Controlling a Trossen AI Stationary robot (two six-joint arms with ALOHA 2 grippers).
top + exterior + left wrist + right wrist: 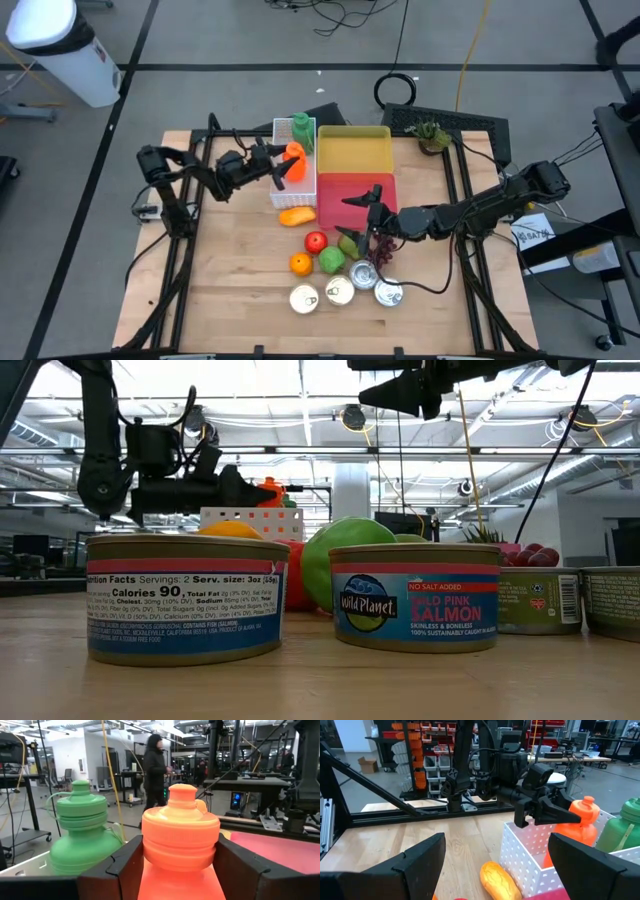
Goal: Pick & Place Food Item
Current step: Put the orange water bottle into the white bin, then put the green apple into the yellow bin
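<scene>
Left claw grips the orange bottle over the white crate, probably for placing; right claw waits, fingers apart, mid-frame.

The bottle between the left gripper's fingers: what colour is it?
Orange bottle, cap included. It shows best in the left wrist view, beside a green bottle.

Left can is showing a nutrition panel reading "Servings: 2 Serv. size: 3oz (85g)" and "Calories 90". Middle can is displaying "Wild Planet", "NO SALT ADDED", "WILD PINK SALMON", "SKINLESS & BONELESS", "100% SUSTAINABLY CAUGHT". Print on the right-hand cans is proving illegible.
</scene>
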